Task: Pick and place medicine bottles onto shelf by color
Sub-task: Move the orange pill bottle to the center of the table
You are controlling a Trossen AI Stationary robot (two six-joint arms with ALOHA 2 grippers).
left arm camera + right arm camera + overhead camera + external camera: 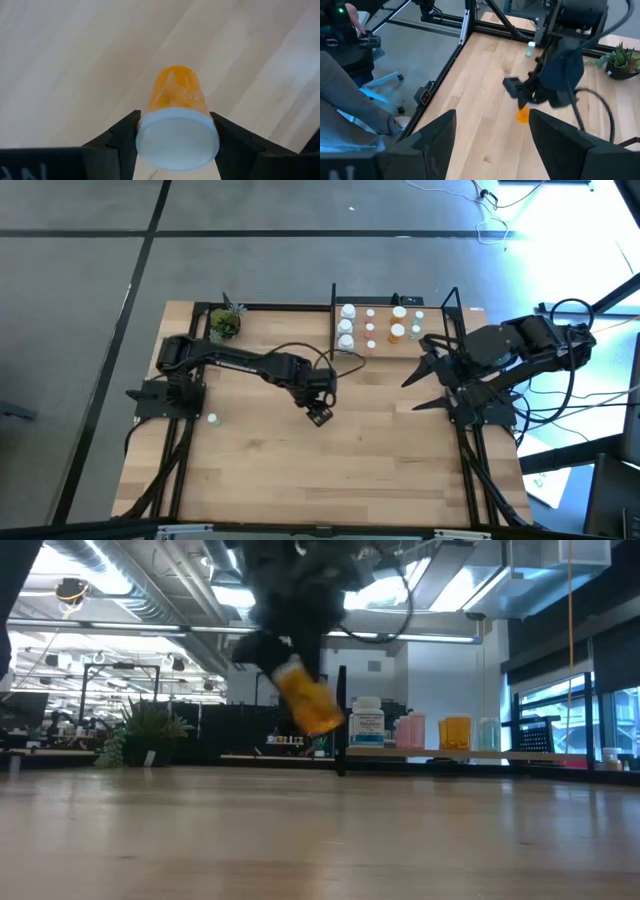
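Left fingers (175, 131) clamped on orange see-through bottle (176, 95) with white cap, tilted above surface (75, 60) near shelf (470, 753); right fingers (490, 132) spread, empty.

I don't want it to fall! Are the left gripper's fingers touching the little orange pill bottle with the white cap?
Touching. The left wrist view shows both dark fingers pressed against the white cap of the little orange pill bottle, no gap either side.

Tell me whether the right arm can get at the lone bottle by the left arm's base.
Probably not. That bottle lies at the table's far left, beside the left arm's base; the open right end effector waits at the right edge, and the left end effector, holding an orange bottle, hangs between.
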